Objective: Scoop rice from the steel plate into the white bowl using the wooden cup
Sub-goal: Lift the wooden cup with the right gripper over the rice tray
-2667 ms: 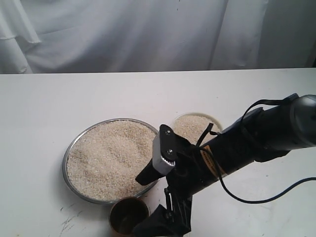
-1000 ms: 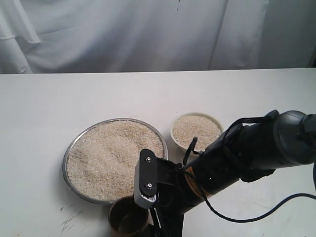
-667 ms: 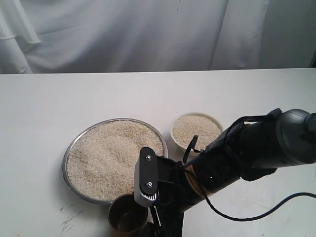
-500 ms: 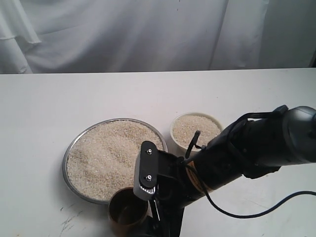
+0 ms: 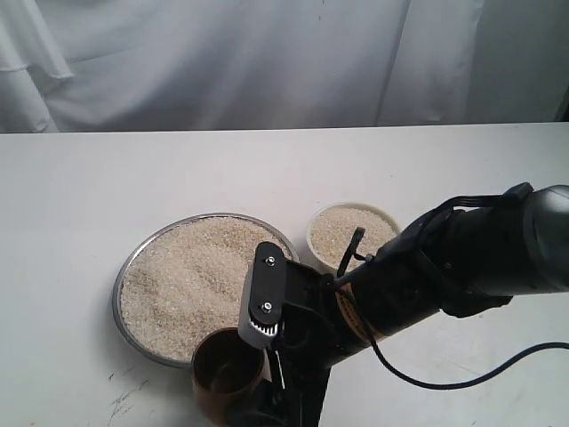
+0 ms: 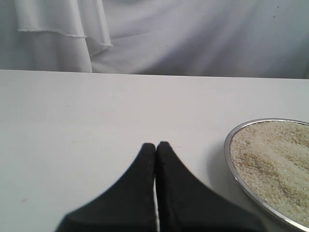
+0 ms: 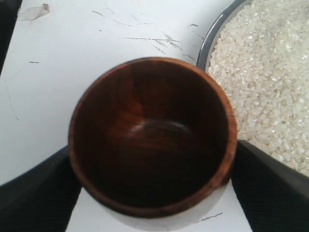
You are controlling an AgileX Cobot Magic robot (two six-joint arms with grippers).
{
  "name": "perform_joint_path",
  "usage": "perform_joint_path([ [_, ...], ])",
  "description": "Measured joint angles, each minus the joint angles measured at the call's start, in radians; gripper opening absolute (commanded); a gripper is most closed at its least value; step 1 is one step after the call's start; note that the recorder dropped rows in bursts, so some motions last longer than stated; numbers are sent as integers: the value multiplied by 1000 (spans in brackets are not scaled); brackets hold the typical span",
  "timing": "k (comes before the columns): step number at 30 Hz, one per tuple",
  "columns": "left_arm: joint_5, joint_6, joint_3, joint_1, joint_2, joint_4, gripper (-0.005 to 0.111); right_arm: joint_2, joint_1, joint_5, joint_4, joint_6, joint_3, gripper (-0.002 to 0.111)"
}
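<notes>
Right gripper (image 7: 152, 150) stood closed about the wooden cup (image 5: 224, 375), one black finger (image 7: 34, 193) pressed to either side of its wall; the cup sat upright and empty, its dark inside bare of grains; whether it rested on the table (image 5: 89, 178) or hung just above could not be told. In the exterior view the cup lay at the 5 o'clock edge of the steel plate (image 5: 116, 294), just beside the rim; the rice (image 5: 191, 276) filled the plate nearly to that rim; the bowl (image 5: 351, 205), already holding rice close to its brim, stood at the plate's 2 o'clock, just beside it. Left gripper (image 6: 155, 145) hung pinched fully together with nothing in it, over bare table to the left of the plate.

Scooping looked not yet begun. Risks, by judgement: the round, smooth cup, held at two points only, could twist or slip when driven into the heap; a low push could slide the light plate or shove grains over its thin rim; the bowl, so full, could overflow on a generous pour; the bulky arm, passing close by, could knock it.
</notes>
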Motion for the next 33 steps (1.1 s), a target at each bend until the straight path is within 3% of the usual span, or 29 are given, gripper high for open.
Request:
perform_joint_path([
  [19,0,0,0,0,0,0,0,-106,-30,181,0,117,0,0],
  [33,0,0,0,0,0,0,0,-106,-92,243,0,162,-141,0],
])
